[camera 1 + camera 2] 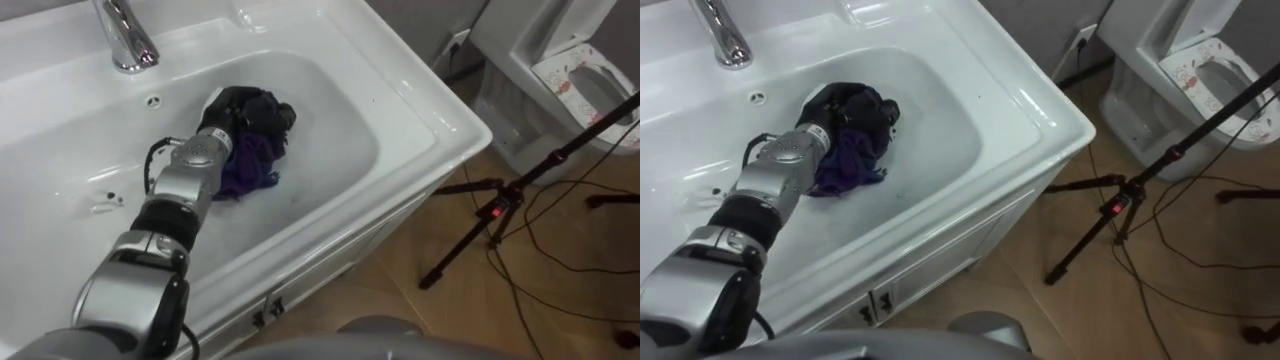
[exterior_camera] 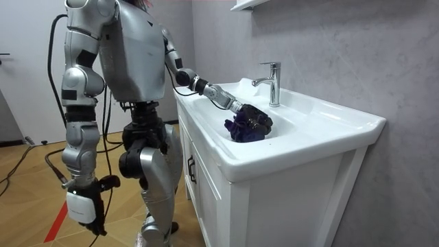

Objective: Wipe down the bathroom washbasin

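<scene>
Wiping under way: 1 hand works the cloth in the bowl.

The left hand (image 1: 243,108) is down inside the white ceramic basin (image 1: 330,130), its dark fingers (image 1: 262,107) curled together and clamped on the bunched dark purple cloth (image 1: 252,168), which lies on the basin floor just below the chrome faucet (image 1: 125,35). I judge the job about midway (no foam or streaks mark which parts are done): the bowl's side walls, its rim and the white counter (image 1: 425,100) around it likely remain. The right hand (image 2: 84,204) hangs at the robot's side.
</scene>
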